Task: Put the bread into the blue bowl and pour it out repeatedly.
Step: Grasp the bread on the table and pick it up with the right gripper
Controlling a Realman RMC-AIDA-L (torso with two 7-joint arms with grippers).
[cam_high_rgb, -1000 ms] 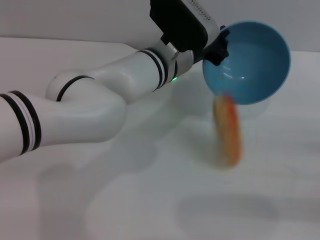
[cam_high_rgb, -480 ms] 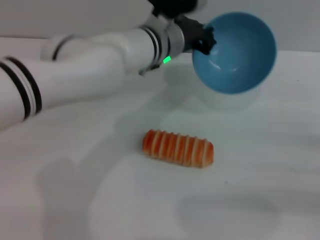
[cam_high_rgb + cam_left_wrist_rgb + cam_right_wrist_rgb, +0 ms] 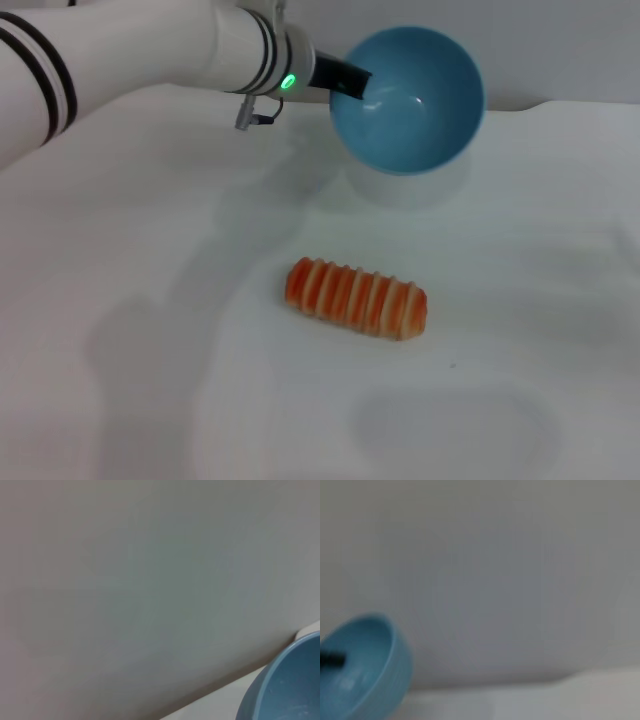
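Note:
The bread (image 3: 356, 298), a ridged orange-and-tan toy loaf, lies on its side on the white table in the middle of the head view. The blue bowl (image 3: 415, 105) is empty, tilted with its opening toward me, and held above the table at the back. My left gripper (image 3: 345, 80) is shut on the bowl's left rim. The bowl's edge shows in the left wrist view (image 3: 285, 690) and part of the tilted bowl in the right wrist view (image 3: 362, 667), with a dark finger (image 3: 332, 657) over its rim. My right gripper is out of view.
The white table (image 3: 520, 300) spreads around the loaf. A grey wall (image 3: 560, 40) runs behind the table's far edge. My left arm (image 3: 130, 50) reaches across the back left.
The bread fell out of the tilted bowl and came to rest on the table. My left arm then drew the empty bowl to the left and back.

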